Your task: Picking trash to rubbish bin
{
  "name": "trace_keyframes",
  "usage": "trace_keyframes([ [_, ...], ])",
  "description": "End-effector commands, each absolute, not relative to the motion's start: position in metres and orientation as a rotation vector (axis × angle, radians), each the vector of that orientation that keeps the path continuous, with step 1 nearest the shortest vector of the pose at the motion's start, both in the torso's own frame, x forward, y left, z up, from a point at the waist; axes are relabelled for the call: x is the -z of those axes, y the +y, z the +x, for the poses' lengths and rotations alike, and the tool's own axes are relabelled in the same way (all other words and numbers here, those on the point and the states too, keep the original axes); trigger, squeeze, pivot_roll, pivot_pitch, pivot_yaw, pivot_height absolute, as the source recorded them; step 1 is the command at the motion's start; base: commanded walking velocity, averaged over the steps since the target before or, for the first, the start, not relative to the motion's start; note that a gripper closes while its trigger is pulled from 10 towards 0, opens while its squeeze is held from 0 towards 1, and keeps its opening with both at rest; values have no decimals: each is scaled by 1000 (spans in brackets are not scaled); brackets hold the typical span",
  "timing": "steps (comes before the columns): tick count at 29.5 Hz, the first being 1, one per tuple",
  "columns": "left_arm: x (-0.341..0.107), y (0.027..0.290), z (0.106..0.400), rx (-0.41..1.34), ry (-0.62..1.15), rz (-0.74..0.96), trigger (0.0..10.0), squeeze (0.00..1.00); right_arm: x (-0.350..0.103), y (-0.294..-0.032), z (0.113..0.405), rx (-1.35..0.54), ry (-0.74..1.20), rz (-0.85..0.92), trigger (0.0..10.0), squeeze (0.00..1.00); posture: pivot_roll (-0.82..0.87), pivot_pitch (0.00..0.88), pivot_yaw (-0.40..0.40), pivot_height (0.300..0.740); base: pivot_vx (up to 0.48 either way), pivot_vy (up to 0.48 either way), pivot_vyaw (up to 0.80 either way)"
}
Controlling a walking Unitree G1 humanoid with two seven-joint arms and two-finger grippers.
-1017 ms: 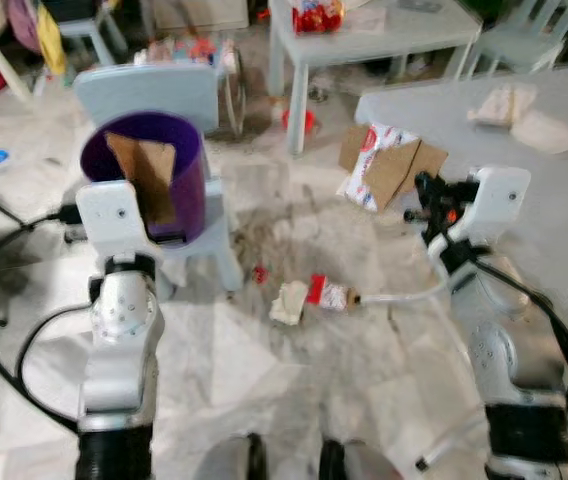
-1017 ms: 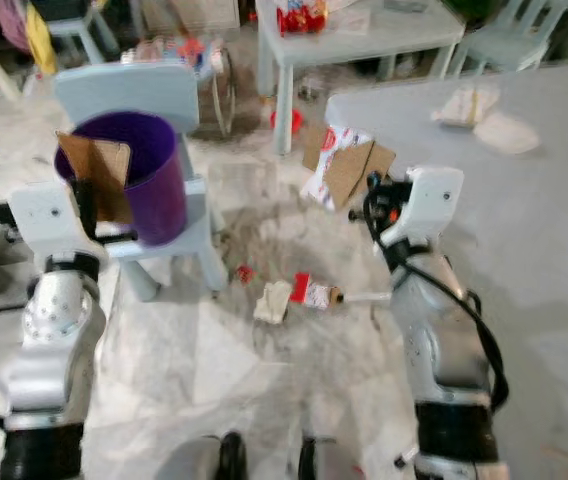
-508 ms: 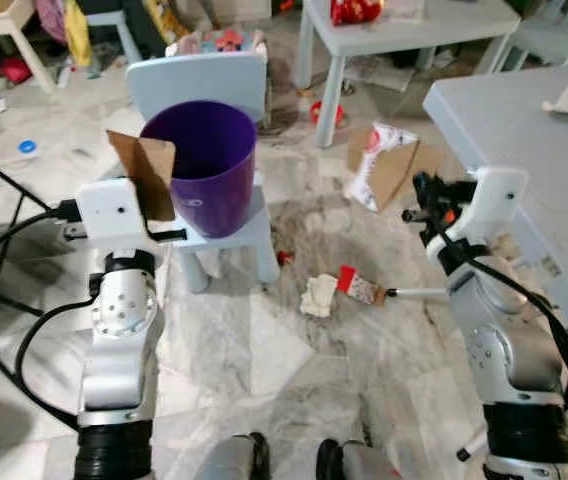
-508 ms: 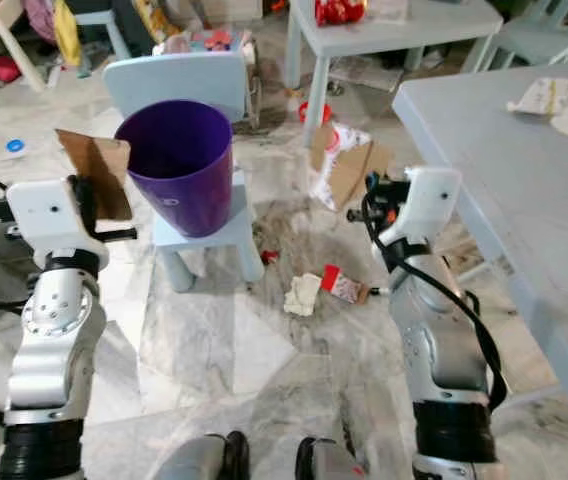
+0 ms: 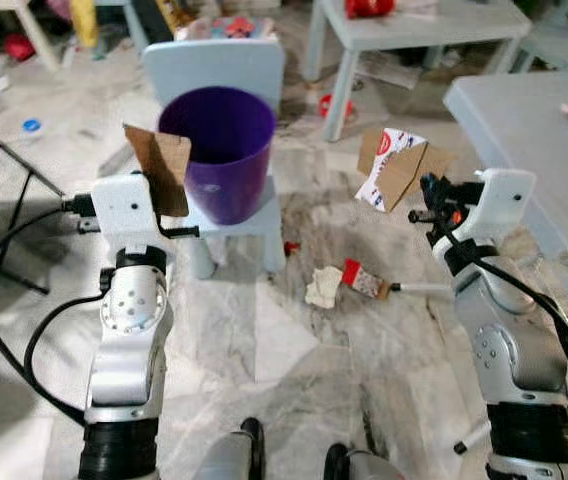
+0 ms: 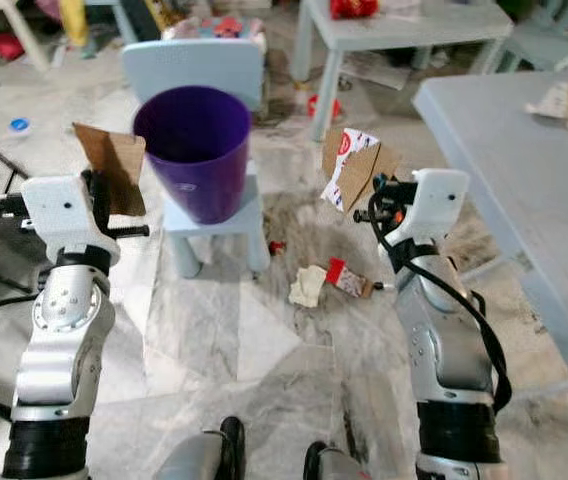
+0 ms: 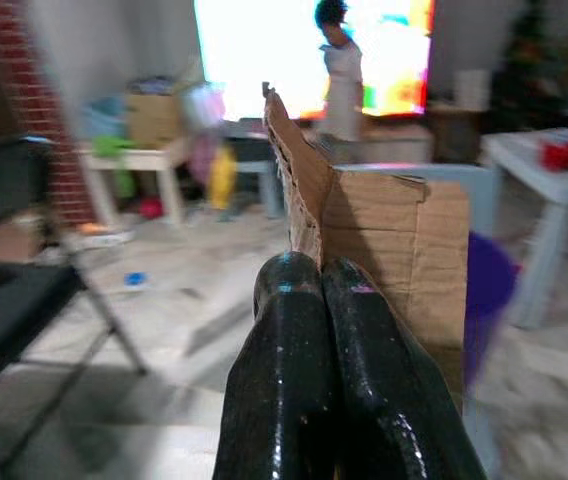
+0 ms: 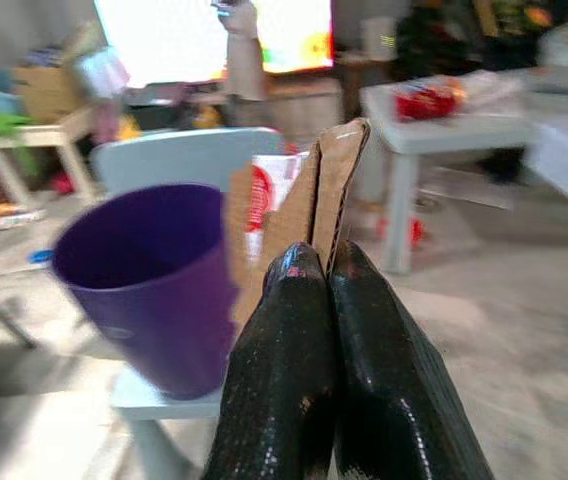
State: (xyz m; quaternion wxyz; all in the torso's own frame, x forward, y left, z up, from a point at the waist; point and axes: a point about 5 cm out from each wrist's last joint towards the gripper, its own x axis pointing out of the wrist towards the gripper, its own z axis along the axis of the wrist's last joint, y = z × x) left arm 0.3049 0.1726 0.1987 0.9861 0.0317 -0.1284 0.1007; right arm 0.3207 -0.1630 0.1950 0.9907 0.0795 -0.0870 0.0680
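Left eye view takes in a marble floor [image 5: 294, 350] scattered with litter, a grey bench [image 5: 534, 130] on the robot's right and a second pale bench [image 5: 414, 25] further back. A small light-blue chair [image 5: 219, 80] stands ahead, and on its seat sits the purple rubbish bin [image 5: 216, 150], open at the top.

Each arm is raised and carrying trash. The left gripper [image 7: 334, 290] is clamped on a plain brown cardboard piece [image 5: 159, 165], which it holds just beside the bin's left rim. The right gripper [image 8: 316, 270] is pinched on a folded cardboard carton with a red and white print [image 5: 394, 170], held well to the right of the bin and above the floor.

On the floor between the chair and the right arm lie a crumpled white paper [image 5: 322, 288] and, touching it or nearly so, a small red wrapper [image 5: 362, 280].

The step in hand looks like the carry to the bin, with nothing dropped yet. Next, the left cardboard piece needs to come over the bin's mouth before release; the right carton has further to travel.
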Motion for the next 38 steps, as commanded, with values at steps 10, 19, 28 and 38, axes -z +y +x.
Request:
trace_keyframes([
  [10,-199,169,303,-152,-274,50,0,0,-196,-168,319,-117,-186,158,0,0,50,213,-36,740,25,0,172],
  [19,-199,168,302,-140,-273,43,0,0,-196,-169,318,-116,-183,159,0,0,50,218,-35,740,322,0,0],
  [28,-198,168,302,-136,-273,38,0,0,-196,-169,318,-117,-183,160,0,0,50,218,-36,740,352,0,0],
  [38,-198,167,302,-129,-271,36,0,0,-195,-168,319,-118,-182,160,0,0,50,215,-35,740,351,0,0],
])
